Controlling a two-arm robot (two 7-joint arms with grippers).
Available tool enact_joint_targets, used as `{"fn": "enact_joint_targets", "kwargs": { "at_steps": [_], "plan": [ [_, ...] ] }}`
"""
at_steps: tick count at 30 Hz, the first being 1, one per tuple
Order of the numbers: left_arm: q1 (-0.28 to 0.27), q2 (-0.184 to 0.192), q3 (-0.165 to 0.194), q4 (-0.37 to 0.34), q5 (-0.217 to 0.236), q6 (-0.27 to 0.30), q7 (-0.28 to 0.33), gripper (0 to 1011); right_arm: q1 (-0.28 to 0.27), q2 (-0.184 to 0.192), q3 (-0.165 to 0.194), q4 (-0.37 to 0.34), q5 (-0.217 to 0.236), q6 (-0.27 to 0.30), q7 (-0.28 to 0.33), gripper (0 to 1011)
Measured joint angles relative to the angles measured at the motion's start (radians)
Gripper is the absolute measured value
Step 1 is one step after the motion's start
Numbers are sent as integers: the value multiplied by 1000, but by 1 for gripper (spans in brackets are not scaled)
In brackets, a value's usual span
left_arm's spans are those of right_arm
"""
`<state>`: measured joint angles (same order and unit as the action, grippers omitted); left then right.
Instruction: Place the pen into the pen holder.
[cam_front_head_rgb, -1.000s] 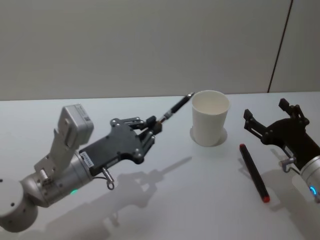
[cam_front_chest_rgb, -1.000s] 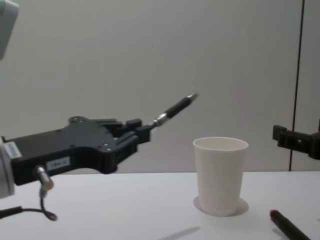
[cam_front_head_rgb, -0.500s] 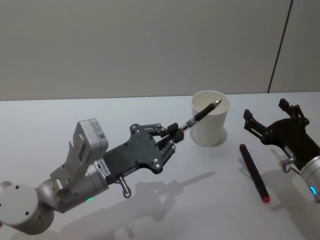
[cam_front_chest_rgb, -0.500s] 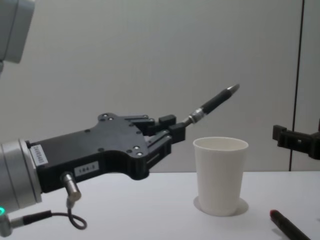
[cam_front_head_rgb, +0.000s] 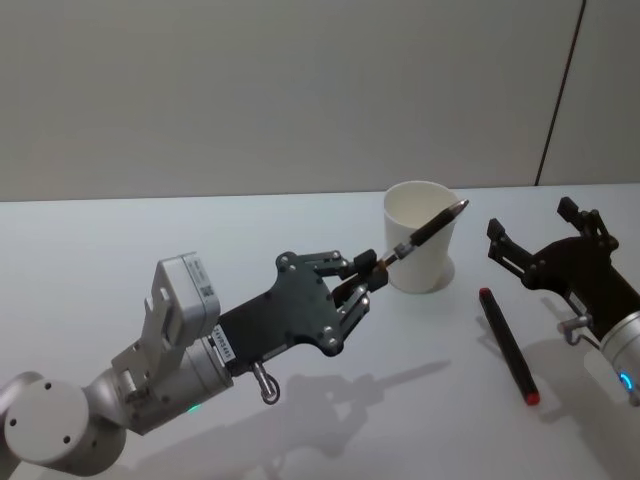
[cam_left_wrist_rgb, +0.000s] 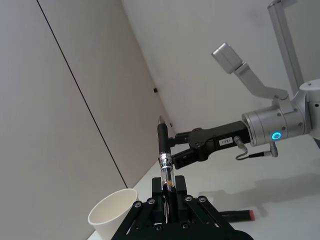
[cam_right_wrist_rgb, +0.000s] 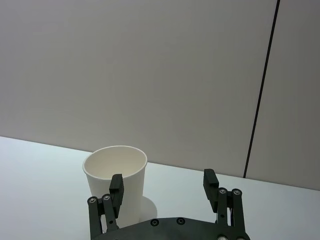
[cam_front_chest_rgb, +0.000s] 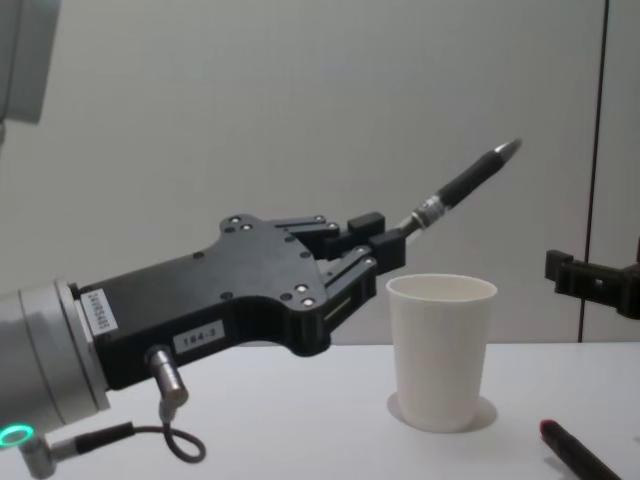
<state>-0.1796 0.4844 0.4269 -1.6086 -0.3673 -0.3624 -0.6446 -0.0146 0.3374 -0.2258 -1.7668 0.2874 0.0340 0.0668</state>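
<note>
White table (cam_front_head_rgb: 120, 240), plain grey wall (cam_front_head_rgb: 250, 90) behind.

Head view: you have the pen holder (cam_front_head_rgb: 420, 250) standing upright on the table. Your left gripper (cam_front_head_rgb: 372, 270) sits just left of the holder, clamped on the lower end of the pen (cam_front_head_rgb: 430, 228). The pen slants across the holder's mouth, its tip over the right side of the rim. Your right gripper (cam_front_head_rgb: 532, 222) is parked to the right of the holder, apart from it. A red-tipped marker (cam_front_head_rgb: 506, 345) lies flat on the table, right of the holder and nearer you.

Left wrist view: you see the fingers closed on the pen's barrel. The holder's rim is beside the barrel, and the right gripper is beyond it.

Right wrist view: the fingers stand apart with nothing between them. The holder is ahead, nearer the left finger.

Chest view: note the pen is tilted and wholly above the holder's rim, with the point highest and past the holder's right edge. It is not inside. The marker's red end shows low and right of the holder.
</note>
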Motion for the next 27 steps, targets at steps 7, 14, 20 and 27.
{"fn": "enact_joint_targets", "kwargs": {
  "at_steps": [7, 14, 20, 27],
  "plan": [
    [5, -8, 8, 1, -12, -26, -4, 150, 0, 0, 0, 0, 0, 0, 0, 1001],
    [8, -13, 14, 2, -13, -28, -7, 150, 0, 0, 0, 0, 0, 0, 0, 1001],
    [9, -16, 17, 3, -13, -28, -9, 150, 0, 0, 0, 0, 0, 0, 1, 1002],
    [10, -18, 19, 4, -13, -28, -10, 151, -4, 5, 2, -4, 9, -7, 29, 1002]
  ]
}}
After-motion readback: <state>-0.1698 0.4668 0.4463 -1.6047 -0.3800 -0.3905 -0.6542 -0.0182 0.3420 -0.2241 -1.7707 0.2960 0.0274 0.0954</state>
